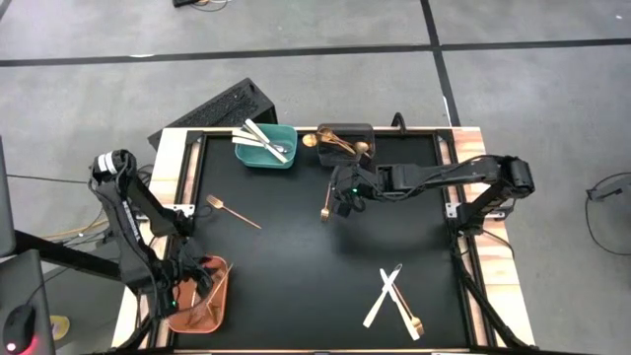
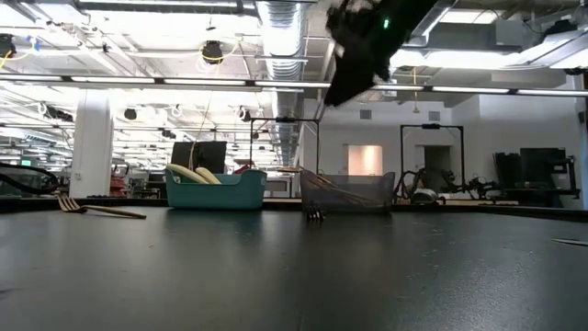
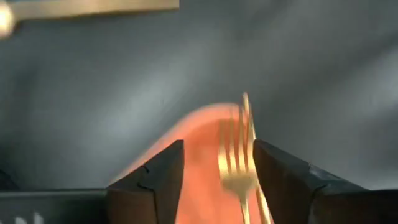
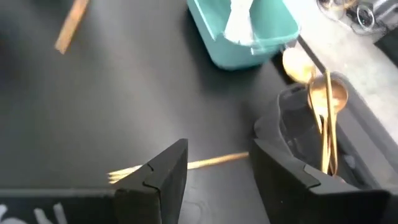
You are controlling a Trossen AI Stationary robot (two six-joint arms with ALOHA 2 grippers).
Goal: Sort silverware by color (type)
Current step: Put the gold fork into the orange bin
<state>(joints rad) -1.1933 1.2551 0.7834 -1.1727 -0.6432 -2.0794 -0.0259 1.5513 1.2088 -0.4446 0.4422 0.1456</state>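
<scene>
A: What does the overhead view show?
B: A black bench (image 1: 296,266). The left tool (image 1: 187,296) hangs over a salmon bin (image 1: 219,306) at the near left corner. The right tool (image 1: 343,202) hovers near a gold fork (image 1: 325,208). White knives lie in a teal bin (image 1: 266,156); gold spoons fill a dark grey bin (image 1: 345,133). Another fork (image 1: 233,211) lies loose at left, and crossed utensils (image 1: 392,299) lie near right.

A: And table level?
B: Teal bin (image 2: 216,190), grey bin (image 2: 347,194), and a fork (image 2: 96,209) at left.

A: The left wrist?
B: Fingers (image 3: 152,183) spread, released; a gold fork (image 3: 239,162) sits between them over the salmon bin (image 3: 199,143).

A: The right wrist?
B: Fingers (image 4: 163,177) parted, grasping nothing; a fork (image 4: 186,165) lies on the bench beyond them.
</scene>
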